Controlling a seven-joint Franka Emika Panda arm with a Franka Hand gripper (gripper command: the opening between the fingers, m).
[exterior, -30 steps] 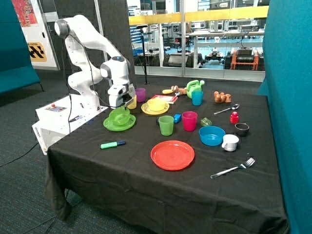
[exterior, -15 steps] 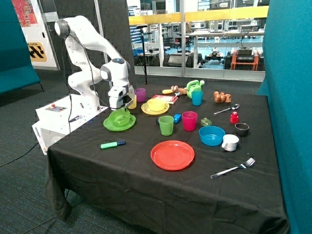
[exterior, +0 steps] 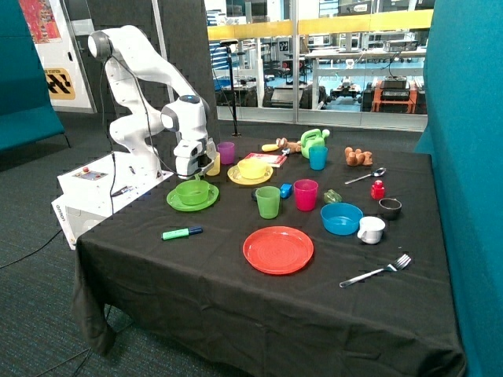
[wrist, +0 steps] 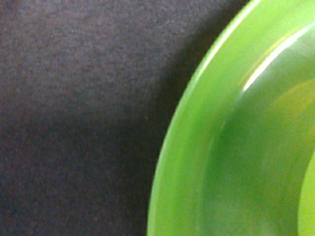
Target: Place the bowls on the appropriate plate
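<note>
Now the green bowl [exterior: 192,191] sits on the green plate [exterior: 174,203], left of the middle of the outside view. The yellow bowl [exterior: 252,167] sits on the yellow plate [exterior: 236,177], just right of it and a bit higher in the frame. So both bowls look like they are on plates of their own color. I think the placing part is done.

The gripper [exterior: 191,170] hangs right over the green bowl, close to its rim. I cannot tell if its jaws are open or closed, and no picture shows it holding anything. The wrist view shows only the green plate's rim [wrist: 177,162] and the black cloth [wrist: 74,98] beside it.

Next, I think the arm needs to lift straight up and away, so it does not bump the bowl.

Both bowls stand upright with their open side up. They are round, so they have no long side and point no way.
</note>
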